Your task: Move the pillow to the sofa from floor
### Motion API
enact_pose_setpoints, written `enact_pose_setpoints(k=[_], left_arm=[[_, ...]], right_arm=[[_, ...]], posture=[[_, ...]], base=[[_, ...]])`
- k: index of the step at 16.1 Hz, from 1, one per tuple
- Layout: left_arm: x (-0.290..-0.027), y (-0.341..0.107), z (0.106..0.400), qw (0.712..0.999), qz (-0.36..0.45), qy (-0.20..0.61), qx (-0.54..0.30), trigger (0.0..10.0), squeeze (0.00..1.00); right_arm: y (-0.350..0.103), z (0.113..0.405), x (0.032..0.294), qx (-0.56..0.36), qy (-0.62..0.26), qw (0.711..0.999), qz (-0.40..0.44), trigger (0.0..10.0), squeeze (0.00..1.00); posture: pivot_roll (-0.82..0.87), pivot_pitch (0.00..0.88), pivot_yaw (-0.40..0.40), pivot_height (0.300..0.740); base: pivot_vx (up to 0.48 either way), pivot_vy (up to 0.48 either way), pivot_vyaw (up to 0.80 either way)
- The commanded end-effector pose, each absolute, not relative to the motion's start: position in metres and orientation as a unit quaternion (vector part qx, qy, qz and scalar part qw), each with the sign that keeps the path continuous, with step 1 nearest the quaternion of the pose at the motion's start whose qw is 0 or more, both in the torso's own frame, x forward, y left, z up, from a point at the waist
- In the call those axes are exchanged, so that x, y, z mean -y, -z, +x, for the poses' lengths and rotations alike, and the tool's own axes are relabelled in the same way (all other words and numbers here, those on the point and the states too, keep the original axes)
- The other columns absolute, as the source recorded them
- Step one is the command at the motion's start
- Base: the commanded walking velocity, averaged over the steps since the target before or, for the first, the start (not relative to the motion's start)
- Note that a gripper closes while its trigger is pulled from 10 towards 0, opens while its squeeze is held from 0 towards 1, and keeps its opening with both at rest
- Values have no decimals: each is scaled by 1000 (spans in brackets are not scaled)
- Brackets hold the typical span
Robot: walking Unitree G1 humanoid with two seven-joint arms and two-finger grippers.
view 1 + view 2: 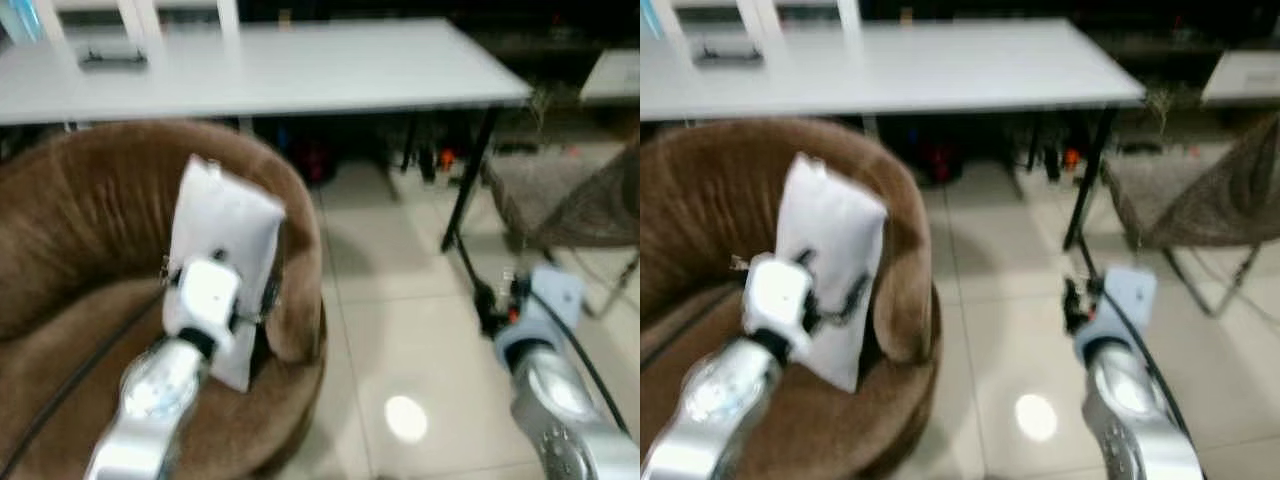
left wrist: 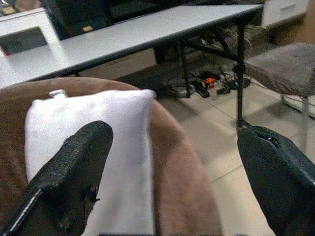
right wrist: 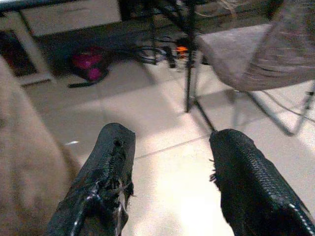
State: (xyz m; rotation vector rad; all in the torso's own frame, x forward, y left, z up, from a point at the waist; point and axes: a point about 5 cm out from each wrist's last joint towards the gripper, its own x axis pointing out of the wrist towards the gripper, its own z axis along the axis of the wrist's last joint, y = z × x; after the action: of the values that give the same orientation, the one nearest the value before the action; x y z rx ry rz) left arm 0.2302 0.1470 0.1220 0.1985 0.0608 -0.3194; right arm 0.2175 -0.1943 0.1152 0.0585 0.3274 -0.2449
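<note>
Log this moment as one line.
pillow: upright on sofa, against right armrest | left gripper: open by pillow | right gripper: open over floor

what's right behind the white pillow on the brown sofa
The pillow leans on the brown sofa backrest, which the pillow partly covers. Beyond stands a white table. The left gripper has open jaws.

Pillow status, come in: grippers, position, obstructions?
Left gripper open, at pillow. Pillow upright in brown sofa, leaning on its backrest. Right gripper open over floor. Nothing in the way.
</note>
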Motion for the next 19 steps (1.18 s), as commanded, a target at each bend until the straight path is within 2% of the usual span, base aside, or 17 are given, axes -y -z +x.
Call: enact_pose_setpoints(k=[1, 12, 16, 19], left_arm=[[-154, -127, 234, 983, 111, 145, -22, 10000, 0], [-158, -125, 233, 986, 110, 122, -26, 10000, 0], [-161, -125, 228, 988, 111, 107, -26, 10000, 0], [-163, -125, 226, 988, 114, 104, -26, 10000, 0]], right_arm=[[-121, 219, 193, -151, 124, 981, 10, 10000, 0], [-119, 220, 196, -162, 141, 977, -19, 10000, 0], [-119, 229, 189, -156, 106, 982, -26, 10000, 0], [-111, 232, 179, -174, 81, 981, 27, 10000, 0]], posture=[[-18, 0, 29, 740], [1, 0, -4, 740], [37, 0, -40, 740], [50, 0, -42, 740]], base=[[0, 0, -800], [0, 0, -800], [0, 0, 0], [0, 0, 0]])
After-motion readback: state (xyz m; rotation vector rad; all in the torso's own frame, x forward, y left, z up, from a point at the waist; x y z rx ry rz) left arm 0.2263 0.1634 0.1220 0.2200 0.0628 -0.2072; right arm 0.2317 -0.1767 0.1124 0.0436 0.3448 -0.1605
